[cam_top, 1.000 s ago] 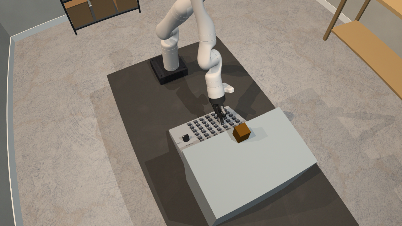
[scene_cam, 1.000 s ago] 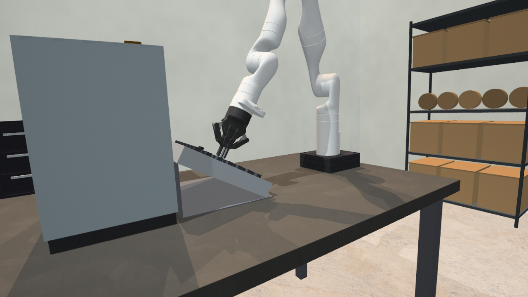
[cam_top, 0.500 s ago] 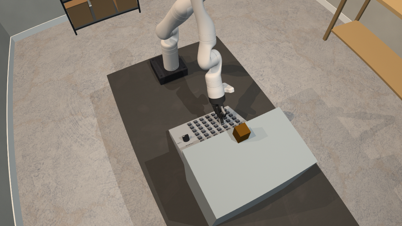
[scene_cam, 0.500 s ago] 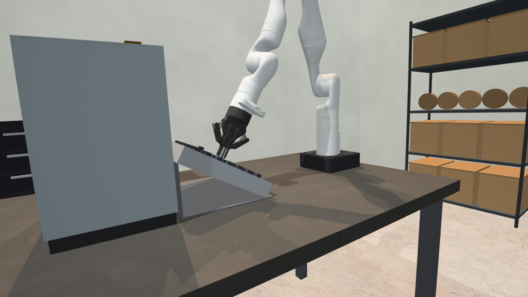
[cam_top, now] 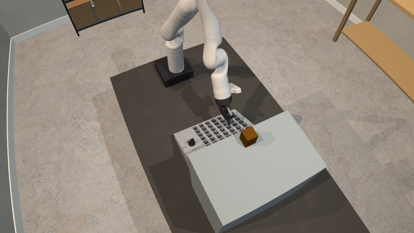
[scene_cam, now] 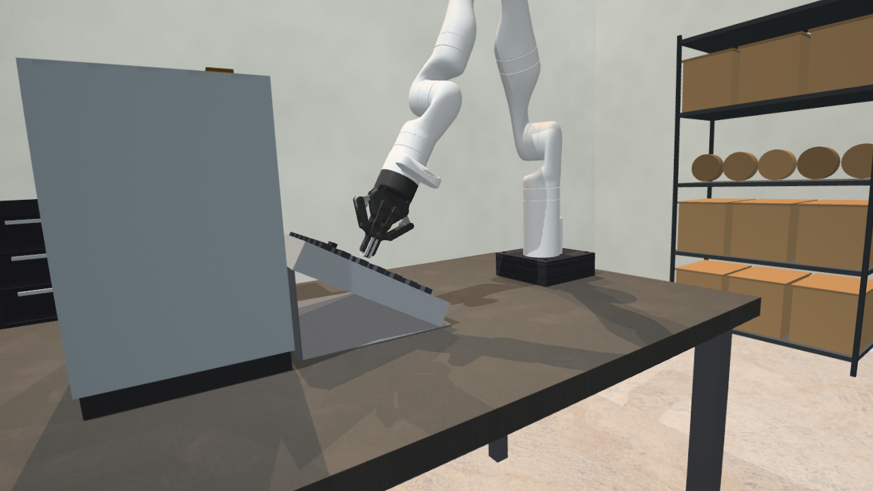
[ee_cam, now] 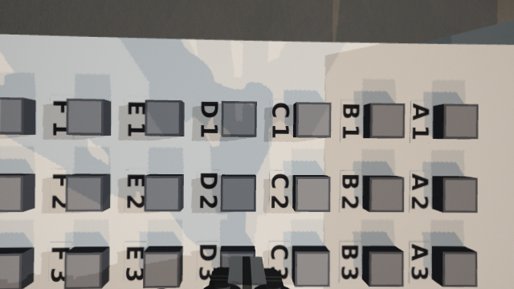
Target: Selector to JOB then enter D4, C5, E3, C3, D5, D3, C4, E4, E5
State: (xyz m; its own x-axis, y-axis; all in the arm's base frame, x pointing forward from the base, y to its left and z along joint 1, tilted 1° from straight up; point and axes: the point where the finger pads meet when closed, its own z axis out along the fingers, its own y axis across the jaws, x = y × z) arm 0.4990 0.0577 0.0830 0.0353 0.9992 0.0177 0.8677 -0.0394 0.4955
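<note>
— Over the sloped keyboard (cam_top: pixel 182 136) (scene_cam: pixel 396 292), beside the pale cabinet (cam_top: pixel 257 171) (scene_cam: pixel 158 213), what do you see?
— Your gripper (cam_top: pixel 228 124) (scene_cam: pixel 367 253) (ee_cam: pixel 246 270), fingertips pressed together, nothing pinched, near D3 (ee_cam: pixel 238 253).
— Progress?
— You can't confirm mode or entries; no visible key is lit.
— Appearance?
— Square grey keys, black labels; black selector (cam_top: pixel 190 141), setting unreadable.
</note>
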